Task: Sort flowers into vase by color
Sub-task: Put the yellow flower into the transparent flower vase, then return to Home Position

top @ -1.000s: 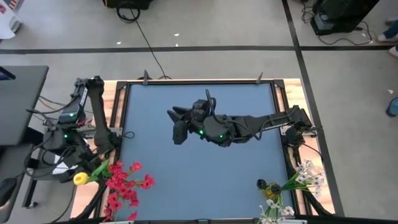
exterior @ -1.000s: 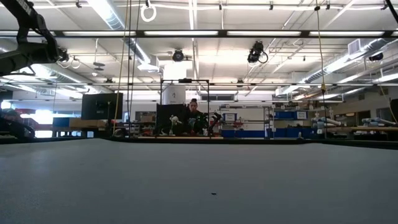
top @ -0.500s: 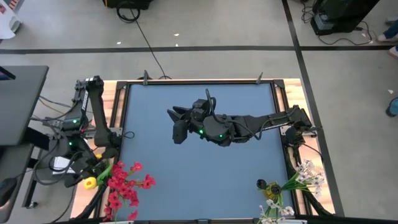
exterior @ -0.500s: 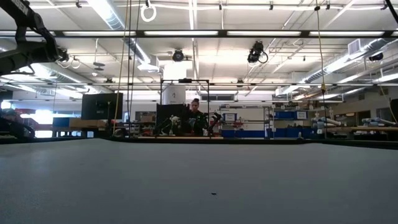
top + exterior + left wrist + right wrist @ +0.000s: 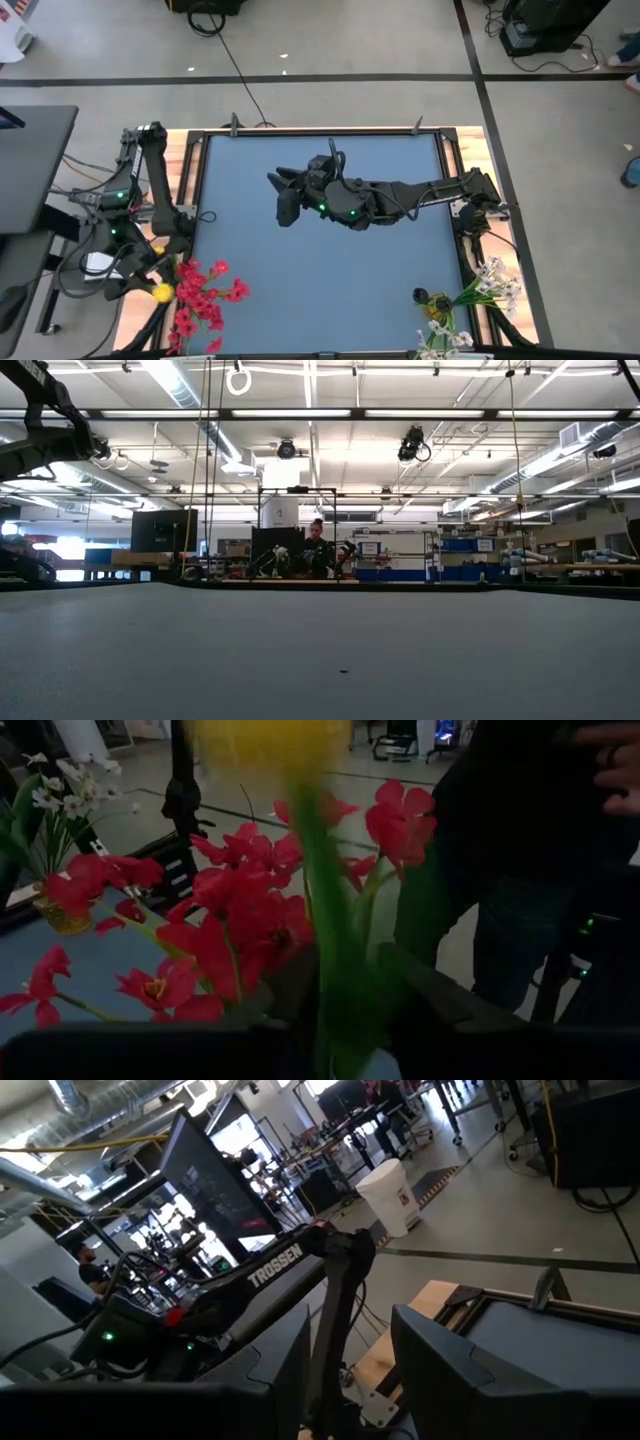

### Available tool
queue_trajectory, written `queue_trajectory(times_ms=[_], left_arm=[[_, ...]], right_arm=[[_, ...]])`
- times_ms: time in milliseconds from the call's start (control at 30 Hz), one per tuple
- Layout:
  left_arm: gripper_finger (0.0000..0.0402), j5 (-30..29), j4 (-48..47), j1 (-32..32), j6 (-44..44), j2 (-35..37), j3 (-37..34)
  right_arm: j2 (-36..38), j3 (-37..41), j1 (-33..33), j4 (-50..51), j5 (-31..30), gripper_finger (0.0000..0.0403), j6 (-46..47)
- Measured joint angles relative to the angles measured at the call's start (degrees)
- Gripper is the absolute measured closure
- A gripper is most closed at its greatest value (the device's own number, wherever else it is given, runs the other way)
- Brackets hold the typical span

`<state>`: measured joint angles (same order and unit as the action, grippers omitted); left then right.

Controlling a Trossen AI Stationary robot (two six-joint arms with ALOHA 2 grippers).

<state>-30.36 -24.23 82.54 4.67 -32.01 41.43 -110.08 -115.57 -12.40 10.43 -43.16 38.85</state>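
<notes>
My left gripper [image 5: 148, 283] is at the table's near left corner, opening around a yellow tulip [image 5: 161, 292] with a green stem. The tulip's blossom [image 5: 268, 742] stands just left of a bunch of red flowers [image 5: 203, 296], which also shows in the left wrist view [image 5: 235, 915]. White flowers [image 5: 487, 285] stand in a yellowish vase [image 5: 436, 301] at the near right corner. My right gripper [image 5: 284, 203] is open and empty above the middle of the table; its fingers show apart in the right wrist view [image 5: 350, 1370]. My left gripper has the tulip's green stem [image 5: 333, 1005] between its two fingers, well below the blossom. The stem runs on out past the fingertips to the yellow blossom. The tulip is lifted clear of the table, beside the red flowers.
The blue table top [image 5: 330, 250] has a raised black frame [image 5: 190, 160]. A person [image 5: 520, 870] stands close beyond the table's near left corner. My right arm [image 5: 420, 195] stretches from the right edge across the table's middle.
My left gripper has carried the yellow tulip toward the table's right edge, from outside the frame to the left side of the red flowers. It has begun to open around the stem.
</notes>
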Motion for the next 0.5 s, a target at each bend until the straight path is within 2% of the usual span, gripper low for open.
queue_trajectory(times_ms=[233,400,500], left_arm=[[0.0239,-0.5,-0.2,0.0,2.5,2.8,1.9],[0.0220,-0.6,-3.2,-0.1,3.6,3.7,6.3],[0.0218,-1.7,-7.8,-0.2,7.4,3.5,9.6]], right_arm=[[0.0,0.0,0.0,0.0,0.8,0.0252,0.0],[0.0,0.0,0.0,0.0,0.8,0.0252,-0.9],[0.0,0.0,0.0,0.0,0.8,0.0252,-1.5]])
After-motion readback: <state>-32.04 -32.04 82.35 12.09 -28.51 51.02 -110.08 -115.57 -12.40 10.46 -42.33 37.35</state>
